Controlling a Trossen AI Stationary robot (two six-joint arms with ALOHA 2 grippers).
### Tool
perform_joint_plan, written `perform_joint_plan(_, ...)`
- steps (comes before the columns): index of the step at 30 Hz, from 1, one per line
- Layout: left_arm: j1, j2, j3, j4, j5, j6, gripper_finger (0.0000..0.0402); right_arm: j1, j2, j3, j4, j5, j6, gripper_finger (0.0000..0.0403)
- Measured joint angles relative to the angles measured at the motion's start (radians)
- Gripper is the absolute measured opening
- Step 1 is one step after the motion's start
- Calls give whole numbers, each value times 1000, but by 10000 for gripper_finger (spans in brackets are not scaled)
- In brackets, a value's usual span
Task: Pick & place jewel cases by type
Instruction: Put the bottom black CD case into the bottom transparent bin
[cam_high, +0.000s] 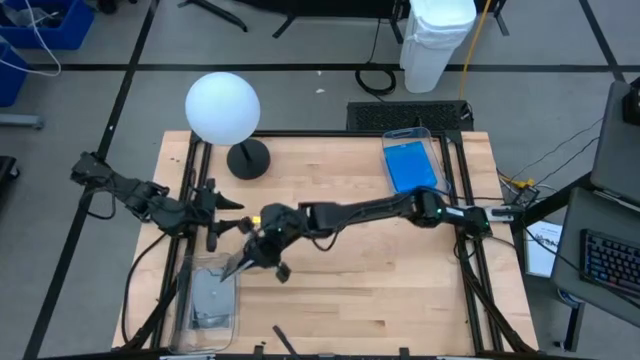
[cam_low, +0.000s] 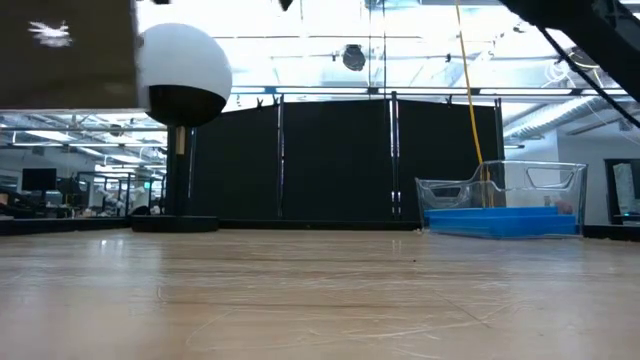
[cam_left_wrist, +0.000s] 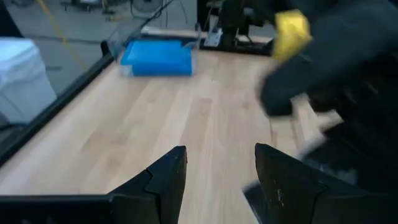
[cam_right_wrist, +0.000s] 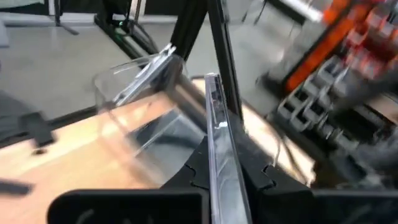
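1. Jewel cases of the dark grey kind lie in a clear plastic bin (cam_high: 210, 300) at the counter's (cam_high: 350, 290) front left corner; the grey stack (cam_high: 212, 297) fills the bin's floor.
2. Just behind that bin, the left gripper (cam_high: 238, 225) hovers with its fingers (cam_left_wrist: 163, 180) half open and nothing between them, pointing across the counter toward the right.
3. Beside it, the right gripper (cam_high: 250, 262) reaches all the way across from the right side and hangs over the near-left bin's upper right edge. Its fingers (cam_right_wrist: 258, 174) are pinched narrow on a thin dark jewel case (cam_right_wrist: 217, 149), held on edge and tilted, seen edge-on in the right wrist view with the bin's clear wall beyond it.
4. Behind, at the back left, a white globe lamp (cam_high: 223, 108) stands on its black base.
5. Far right at the back, a second clear bin (cam_high: 445, 165) holds the bright blue jewel cases (cam_high: 412, 166), stacked flat, well apart from both grippers.
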Motion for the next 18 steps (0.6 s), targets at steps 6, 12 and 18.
perform_joint_plan(6, 0, 38, 0, 105, 0, 132, 195, -32, -54, -3, -390, 80, 50, 17)
perform_joint_plan(12, 1, 43, 0, 109, -15, 156, 195, -59, -99, 0, -621, 163, 52, 17)
perform_joint_plan(18, 1, 47, 0, 106, -40, 151, 195, -84, -135, -6, -716, 167, 56, 17)
